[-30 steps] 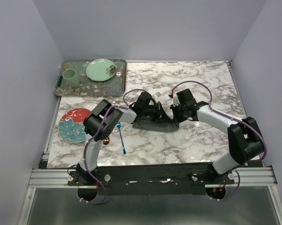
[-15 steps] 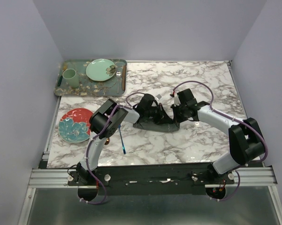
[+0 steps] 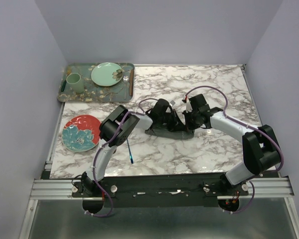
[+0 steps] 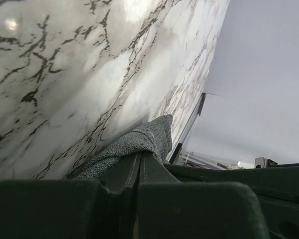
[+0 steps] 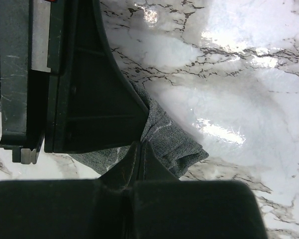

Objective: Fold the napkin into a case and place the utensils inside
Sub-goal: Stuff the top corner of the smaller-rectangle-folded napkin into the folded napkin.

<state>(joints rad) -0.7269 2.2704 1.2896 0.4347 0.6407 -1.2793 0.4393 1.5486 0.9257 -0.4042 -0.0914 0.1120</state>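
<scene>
the marble table [image 3: 209, 149] is the biggest thing here, and we judge its glossy top a hazard: cloth dragged across it may slide as one lump and not crease.

the napkin [image 3: 166, 132] sits near the middle of that table, bunched into a low dark heap between the two arms. it is well apart from the patterned tray [image 3: 63, 94] at the far left corner and the red plate [image 3: 81, 133] by the left edge.

what could go wrong, as we see it: each pinch holds only a small bit of fabric, so one arm pulling against the other could tug a corner free. the layers could also twist, and the fold would come out crooked, leaving no straight case for the utensils. the wrists are very close together too, and a careless move might knock one into the other.

the cloth is dark grey with a coarse, slightly mottled weave. it looks soft and limp, hanging from the grips in rounded folds, not flat panels. no pouch shape shows yet.

the left gripper [image 4: 139, 158] is closed to a hairline on a napkin corner that pokes out past its tips. the right gripper [image 5: 139, 147] is pinched just as tight on a folded edge.

the blue fork [image 3: 130, 152] lies on the marble on the near side of the left arm. we cannot make out the spoon.
</scene>
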